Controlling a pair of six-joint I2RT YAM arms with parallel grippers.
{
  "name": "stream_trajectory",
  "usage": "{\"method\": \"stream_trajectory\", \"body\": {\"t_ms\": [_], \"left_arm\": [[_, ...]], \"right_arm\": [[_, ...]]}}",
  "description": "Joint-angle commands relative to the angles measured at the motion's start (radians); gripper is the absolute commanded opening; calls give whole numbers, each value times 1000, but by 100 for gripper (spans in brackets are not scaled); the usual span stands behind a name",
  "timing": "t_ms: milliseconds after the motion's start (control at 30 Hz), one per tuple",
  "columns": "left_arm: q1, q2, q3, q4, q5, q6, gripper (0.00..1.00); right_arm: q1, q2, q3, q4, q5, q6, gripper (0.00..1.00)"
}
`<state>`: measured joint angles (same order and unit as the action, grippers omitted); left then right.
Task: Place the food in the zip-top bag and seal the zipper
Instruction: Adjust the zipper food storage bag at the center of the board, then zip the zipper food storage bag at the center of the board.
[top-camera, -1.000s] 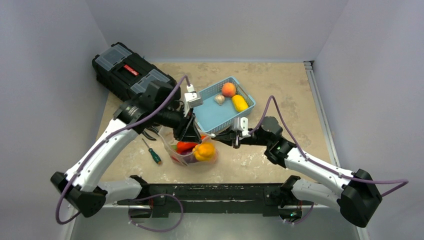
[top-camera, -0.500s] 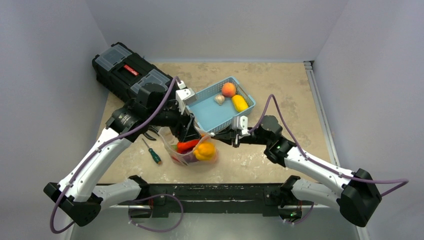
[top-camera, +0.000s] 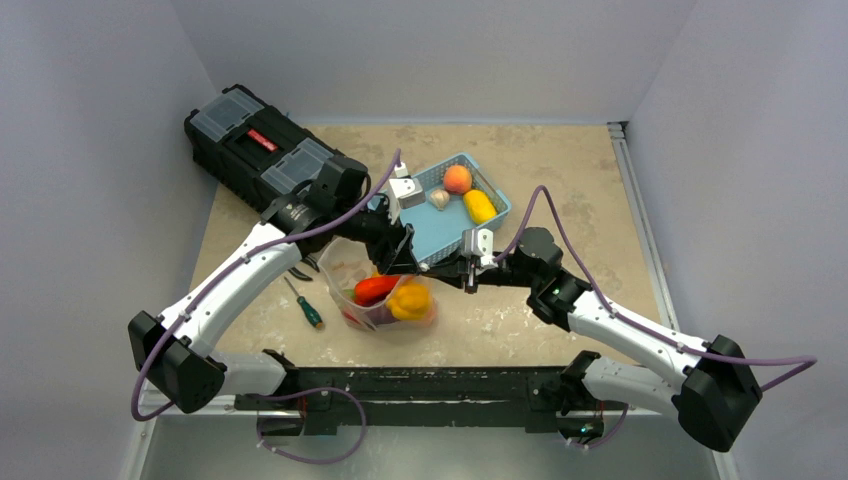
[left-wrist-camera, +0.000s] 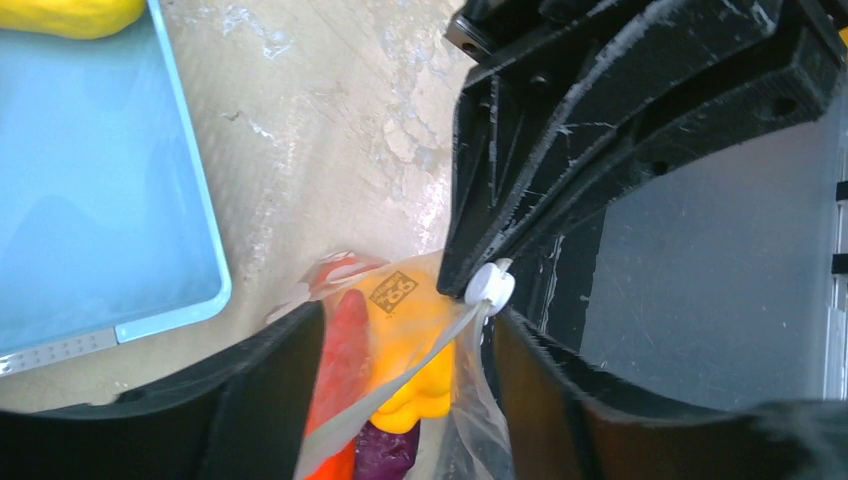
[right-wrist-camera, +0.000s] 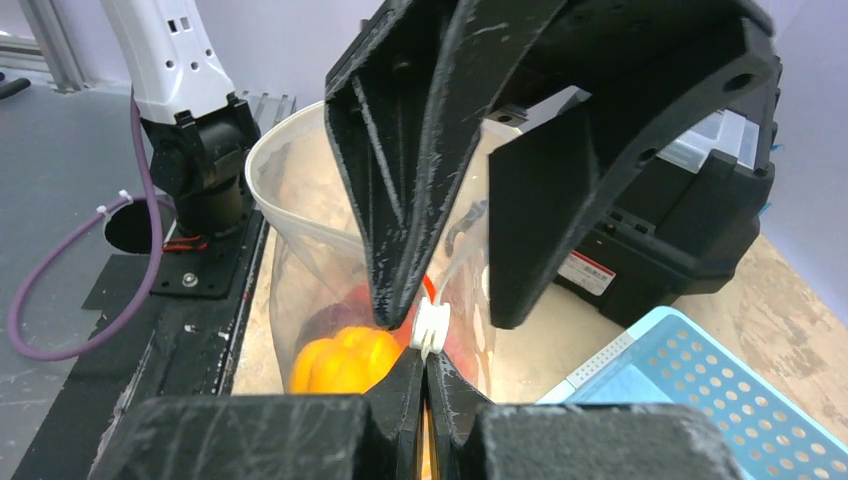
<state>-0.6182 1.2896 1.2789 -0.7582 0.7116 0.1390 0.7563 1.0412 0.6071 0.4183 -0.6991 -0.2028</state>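
The clear zip-top bag (top-camera: 345, 275) stands open on the table, holding a yellow pepper (top-camera: 410, 300), a red piece (top-camera: 372, 290) and a purple piece (left-wrist-camera: 385, 450). My right gripper (right-wrist-camera: 425, 355) is shut on the bag's mouth edge just behind the white zipper slider (right-wrist-camera: 430, 325). My left gripper (left-wrist-camera: 405, 315) is open, its fingers (right-wrist-camera: 400, 200) standing either side of the slider (left-wrist-camera: 490, 285) and the zipper strip (left-wrist-camera: 380, 400). More food lies in the basket: a peach (top-camera: 457, 178), a yellow piece (top-camera: 480, 206) and a pale garlic (top-camera: 439, 198).
The light blue basket (top-camera: 430, 225) sits right behind the bag, under my left wrist. A black toolbox (top-camera: 255, 145) stands at the back left. A green-handled screwdriver (top-camera: 305, 305) lies left of the bag.
My left gripper has moved a short way to meet the right gripper at the slider. The right gripper and the bag have stayed put.
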Motion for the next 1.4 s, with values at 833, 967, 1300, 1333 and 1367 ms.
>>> {"method": "stream_trajectory", "body": {"t_ms": [833, 967, 1300, 1333, 1367], "left_arm": [[-88, -310, -245, 191, -274, -49, 4], [-88, -317, -223, 180, -207, -77, 27], [-69, -180, -4, 73, -100, -167, 62], [-66, -168, 6, 72, -99, -161, 61], [-65, -154, 17, 69, -98, -156, 60]], "right_arm": [[-4, 91, -28, 285, 28, 352, 20], [-4, 118, -14, 288, 27, 365, 0], [-4, 118, 37, 190, 36, 423, 0], [-4, 125, 55, 160, 38, 433, 0], [-3, 134, 74, 128, 43, 439, 0]]}}
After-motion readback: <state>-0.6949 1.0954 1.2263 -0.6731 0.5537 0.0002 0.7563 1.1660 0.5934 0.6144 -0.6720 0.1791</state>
